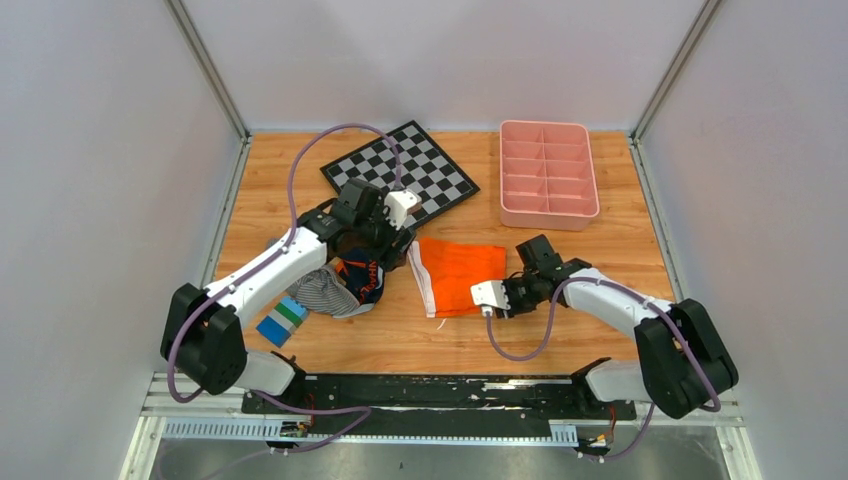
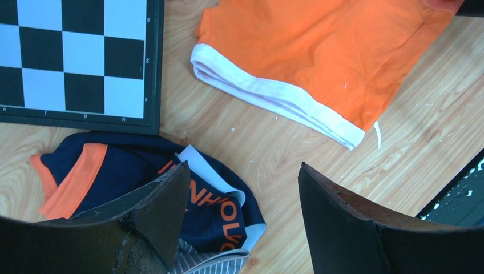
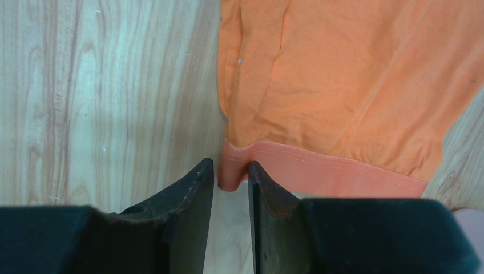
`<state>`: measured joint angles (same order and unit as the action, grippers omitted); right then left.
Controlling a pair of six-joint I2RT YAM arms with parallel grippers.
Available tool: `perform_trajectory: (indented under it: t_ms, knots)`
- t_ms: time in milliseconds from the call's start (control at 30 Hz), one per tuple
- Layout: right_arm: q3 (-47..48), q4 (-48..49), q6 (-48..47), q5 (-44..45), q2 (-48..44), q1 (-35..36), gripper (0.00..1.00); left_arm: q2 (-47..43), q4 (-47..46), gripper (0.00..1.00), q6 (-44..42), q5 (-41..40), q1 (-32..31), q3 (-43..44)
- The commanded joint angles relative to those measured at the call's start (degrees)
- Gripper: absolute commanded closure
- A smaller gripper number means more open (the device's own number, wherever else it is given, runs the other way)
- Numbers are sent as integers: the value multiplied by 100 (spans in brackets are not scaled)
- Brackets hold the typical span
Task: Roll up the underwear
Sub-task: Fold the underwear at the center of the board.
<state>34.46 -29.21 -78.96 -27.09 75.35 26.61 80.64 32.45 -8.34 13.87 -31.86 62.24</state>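
Right gripper has its jaws drawn nearly together on a folded corner of the underwear, pinching the orange hem at the garment's lower right corner in the top view. Left gripper hangs spread wide with nothing between its fingers, partly over the navy pair at centre left and clear of the orange cloth. The underwear lies flat in the middle of the table, its white waistband toward the left of the frame, just beside the navy pair and close to the pink tray at upper right. It looks light, thin and limp, so it will likely crease and slide on the wood rather than hold a shape. A roll probably wants a grip on the doubled hem or the waistband, where the cloth is thickest, with both ends held so it turns evenly.
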Motion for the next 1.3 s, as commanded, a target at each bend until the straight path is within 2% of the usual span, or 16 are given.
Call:
perform_trajectory:
  t_ms: [0, 33, 133, 200, 300, 467, 700, 833, 1033, 1267]
  knots:
    - [-21, -27, -250, 37, 383, 28, 73, -378, -597, 23, -149, 418, -9, -337]
    - [-46, 28, -214, 60, 441, 23, 76, -465, -764, 24, -233, 534, -13, -483]
    - [172, -412, -326, 61, 772, 74, 95, -691, -1115, 24, -792, 624, -82, -825]
    - [631, -922, -137, 12, 1144, 73, 100, -681, -1077, 25, -1090, 620, -125, -842]
    - [1505, -1829, 87, -417, 1814, -55, 100, -670, -1006, 26, -1619, 777, -255, -959]
    - [2098, -2700, 329, -915, 2657, -148, 100, -643, -680, 30, -2821, 766, -727, -1266]
    - [2417, -2844, 804, -1274, 3204, -274, 100, -327, -549, 33, -3646, 1057, -1391, -1241]
    - [2501, -2862, 1010, -1307, 3387, -297, 100, -54, -1078, 36, -3712, 1328, -1571, -1351]
    - [2541, -2821, 1157, -1316, 3519, -307, 100, 377, -1681, 41, -4279, 717, -1894, -1702]
    - [2560, -2747, 1211, -1336, 3582, -308, 100, 162, -1799, 40, -4701, 274, -1894, -2060]
